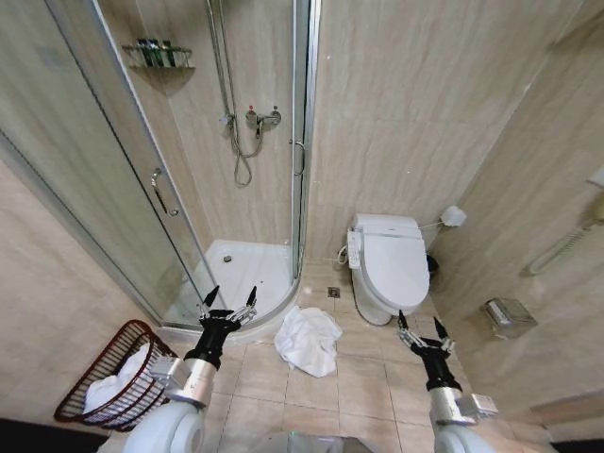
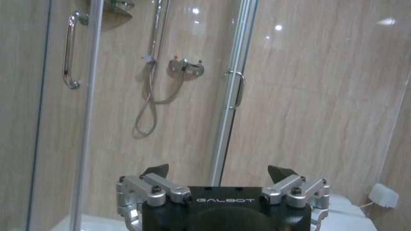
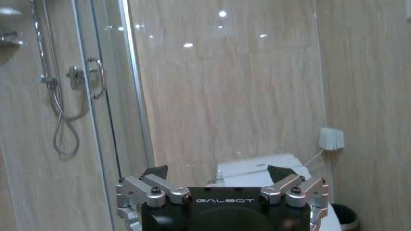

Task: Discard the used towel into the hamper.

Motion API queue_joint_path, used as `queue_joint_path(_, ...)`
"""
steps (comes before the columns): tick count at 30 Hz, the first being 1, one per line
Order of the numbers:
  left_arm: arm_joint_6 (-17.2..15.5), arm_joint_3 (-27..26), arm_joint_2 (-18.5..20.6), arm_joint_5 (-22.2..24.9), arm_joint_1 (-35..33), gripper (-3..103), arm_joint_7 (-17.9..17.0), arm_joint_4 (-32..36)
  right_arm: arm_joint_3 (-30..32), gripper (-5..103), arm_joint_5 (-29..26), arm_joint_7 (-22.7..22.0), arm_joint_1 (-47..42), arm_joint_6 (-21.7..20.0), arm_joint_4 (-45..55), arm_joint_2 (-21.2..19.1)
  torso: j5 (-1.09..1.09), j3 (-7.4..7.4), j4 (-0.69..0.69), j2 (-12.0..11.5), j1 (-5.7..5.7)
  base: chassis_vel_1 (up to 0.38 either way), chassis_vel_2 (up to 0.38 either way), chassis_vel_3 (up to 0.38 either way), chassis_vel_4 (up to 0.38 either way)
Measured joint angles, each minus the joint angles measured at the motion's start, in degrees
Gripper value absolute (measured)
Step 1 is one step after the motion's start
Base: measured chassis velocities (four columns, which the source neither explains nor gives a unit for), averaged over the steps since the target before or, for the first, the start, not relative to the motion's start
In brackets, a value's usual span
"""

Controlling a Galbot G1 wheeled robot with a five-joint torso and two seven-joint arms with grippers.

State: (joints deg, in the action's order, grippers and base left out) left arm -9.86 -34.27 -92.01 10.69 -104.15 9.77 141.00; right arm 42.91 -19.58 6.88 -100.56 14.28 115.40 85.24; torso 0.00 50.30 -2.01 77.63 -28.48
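On the tiled bathroom floor [image 1: 363,382] a towel [image 1: 309,339] lay near the hamper [image 1: 113,376] (already holding white cloth), while left gripper [image 1: 229,302] and right gripper [image 1: 421,326] hovered wide open, empty.

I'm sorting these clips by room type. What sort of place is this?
A tiled bathroom, probably in a hotel: a glass shower enclosure, a toilet, and a white towel on the floor near a wire hamper.
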Motion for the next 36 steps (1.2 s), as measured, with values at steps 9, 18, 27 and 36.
queue_joint_path(9,0.0,0.0,0.0,0.0,0.0,100,0.0,0.0,-0.8,100,1.5,5.4,0.4,8.2,-5.9,0.4,0.00,-1.55,0.00,-2.9,1.30,0.000,0.000,0.000,0.000)
queue_joint_path(18,0.0,0.0,0.0,0.0,0.0,100,0.0,0.0,-2.0,100,2.2,6.1,0.8,15.6,-12.6,0.5,0.00,-3.10,0.00,-5.7,2.62,0.000,0.000,0.000,0.000)
queue_joint_path(27,0.0,0.0,0.0,0.0,0.0,100,0.0,0.0,0.6,100,1.5,3.8,3.2,18.4,-16.1,-3.0,0.00,-4.76,0.00,-8.8,3.99,0.000,0.000,0.000,0.000)
queue_joint_path(36,0.0,0.0,0.0,0.0,0.0,100,0.0,0.0,0.3,100,4.5,4.4,5.2,24.8,-21.7,-8.2,0.02,-6.17,0.00,-11.3,5.15,0.000,0.000,0.000,0.000)
